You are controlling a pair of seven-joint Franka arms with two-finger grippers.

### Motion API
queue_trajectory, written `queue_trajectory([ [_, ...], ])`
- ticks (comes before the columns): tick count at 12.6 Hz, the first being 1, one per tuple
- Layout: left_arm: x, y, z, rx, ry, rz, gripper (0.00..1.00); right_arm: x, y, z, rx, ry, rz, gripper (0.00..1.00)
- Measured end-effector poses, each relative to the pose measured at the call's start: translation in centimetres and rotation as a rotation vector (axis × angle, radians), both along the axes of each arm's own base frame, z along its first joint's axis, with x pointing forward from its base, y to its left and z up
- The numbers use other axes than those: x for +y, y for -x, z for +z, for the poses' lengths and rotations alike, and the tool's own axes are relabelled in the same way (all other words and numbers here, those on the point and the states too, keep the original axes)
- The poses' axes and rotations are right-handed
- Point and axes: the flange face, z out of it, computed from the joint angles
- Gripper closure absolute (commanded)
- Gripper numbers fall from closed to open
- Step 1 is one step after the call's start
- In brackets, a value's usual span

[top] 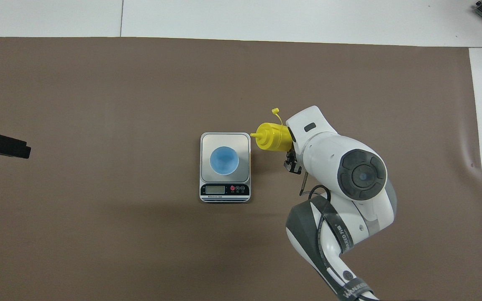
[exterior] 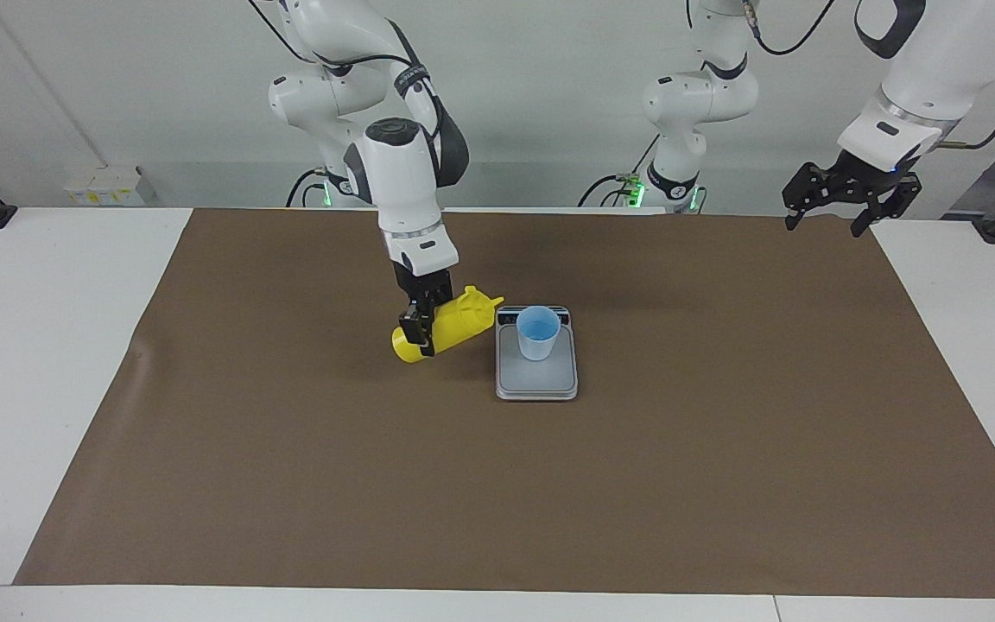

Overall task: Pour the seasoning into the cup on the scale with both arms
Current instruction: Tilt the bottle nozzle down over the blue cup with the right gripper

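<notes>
Tilting the bottle (exterior: 454, 321) beside the scale (exterior: 536, 380), the right end effector (exterior: 422, 333) is clamping its body, nozzle aiming at the cup (exterior: 538, 332) on the plate; next it needs carrying over the rim, while the left end effector (exterior: 834, 203) is waiting, spread open.

My two arms: glossy white jointed shells with dark grey collars at the joints. The right arm (exterior: 398, 173) carries a round dark grey cap on its wrist housing, a grey band with white lettering, and a thin black cable along its links. Its right gripper (exterior: 422, 333) is black with two fingers. The left arm (exterior: 912, 95) shows a silver ring at the wrist and black cables; the left gripper (exterior: 847, 194) is black and angular.
</notes>
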Motion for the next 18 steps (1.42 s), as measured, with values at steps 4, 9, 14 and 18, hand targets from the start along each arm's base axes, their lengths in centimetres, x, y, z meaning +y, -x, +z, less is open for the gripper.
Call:
queue_trajectory([
  [4, 0.0, 0.0, 0.0, 0.0, 0.0, 0.0, 0.0, 0.6, -0.5, -1.1, -0.014, 0.064, 0.04, 1.0],
  [9, 0.0, 0.0, 0.0, 0.0, 0.0, 0.0, 0.0, 1.7, -0.5, -0.7, -0.066, 0.201, 0.138, 1.0],
  [14, 0.0, 0.0, 0.0, 0.0, 0.0, 0.0, 0.0, 4.0, -1.2, -0.2, -0.104, 0.343, 0.23, 1.0],
  [18, 0.0, 0.0, 0.0, 0.0, 0.0, 0.0, 0.0, 4.6, -1.5, -0.2, -0.091, 0.405, 0.241, 1.0],
])
